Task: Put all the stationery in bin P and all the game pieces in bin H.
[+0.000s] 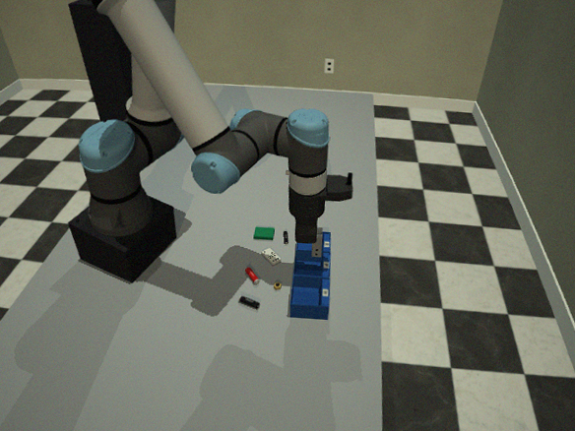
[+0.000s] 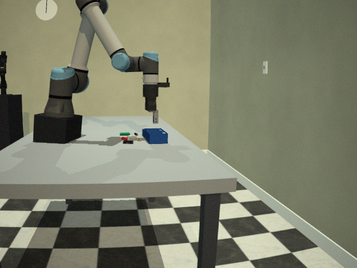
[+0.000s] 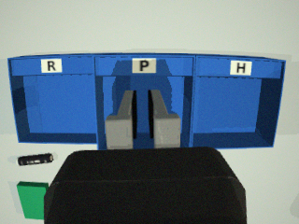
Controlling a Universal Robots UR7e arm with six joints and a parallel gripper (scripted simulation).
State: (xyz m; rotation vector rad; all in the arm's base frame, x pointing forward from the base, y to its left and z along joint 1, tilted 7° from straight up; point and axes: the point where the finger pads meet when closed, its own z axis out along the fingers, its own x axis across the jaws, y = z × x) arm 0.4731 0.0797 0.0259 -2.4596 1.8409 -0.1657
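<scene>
My gripper (image 1: 316, 256) (image 2: 155, 123) (image 3: 142, 105) hangs above bin P (image 3: 188, 109), fingers a little apart, nothing visible between them. Bin H (image 1: 309, 310) (image 2: 158, 139) (image 3: 270, 105) adjoins P at the near end in the top view. The visible floors of P and H are bare; the fingers and gripper body hide part of P. On the table beside the bins lie a white spotted domino-like piece (image 1: 271, 256), a red cylinder (image 1: 252, 275) (image 2: 124, 138), a black piece (image 1: 249, 302) (image 2: 128, 142) and a small yellow ring-like piece (image 1: 277, 286) (image 2: 139, 139).
Bin R (image 3: 19, 100) adjoins P on the other side; its visible floor is bare. A green block (image 1: 264, 233) (image 2: 124, 133) (image 3: 33, 201) and a small black cylinder (image 1: 286, 237) (image 2: 136, 134) (image 3: 35, 159) lie near R. The table's edge runs beyond the bins.
</scene>
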